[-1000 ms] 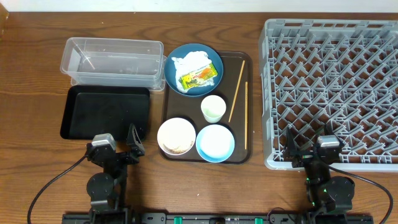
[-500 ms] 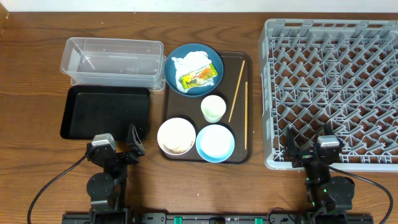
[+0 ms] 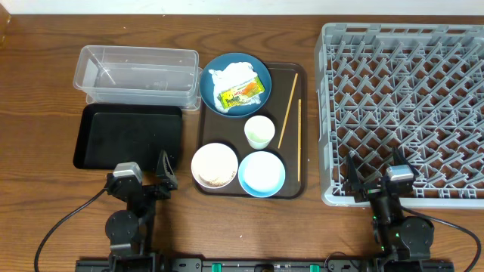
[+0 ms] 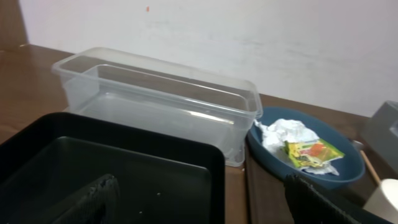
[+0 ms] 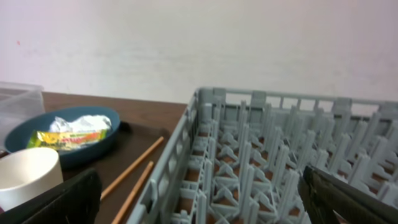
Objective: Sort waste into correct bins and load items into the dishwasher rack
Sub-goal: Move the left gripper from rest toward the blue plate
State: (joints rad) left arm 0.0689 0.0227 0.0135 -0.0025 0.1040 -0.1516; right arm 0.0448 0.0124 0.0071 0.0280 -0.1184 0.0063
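brown tray [image 3: 223, 130], wooden table [image 3: 38, 91], white wall [image 4: 249, 37]

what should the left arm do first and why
Probably reach the left tool, open and empty, toward the crumpled napkin. It and the snack wrapper lie in the dark blue dish, so that dish likely cannot be racked until they go.

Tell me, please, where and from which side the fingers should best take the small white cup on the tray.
Probably the rim of the small white cup, from straight above, one finger inside and one outside. It stands upright with its mouth open upward, and the dark blue dish, white bowl, light blue bowl and chopsticks sit close around it, so a side approach looks crowded.
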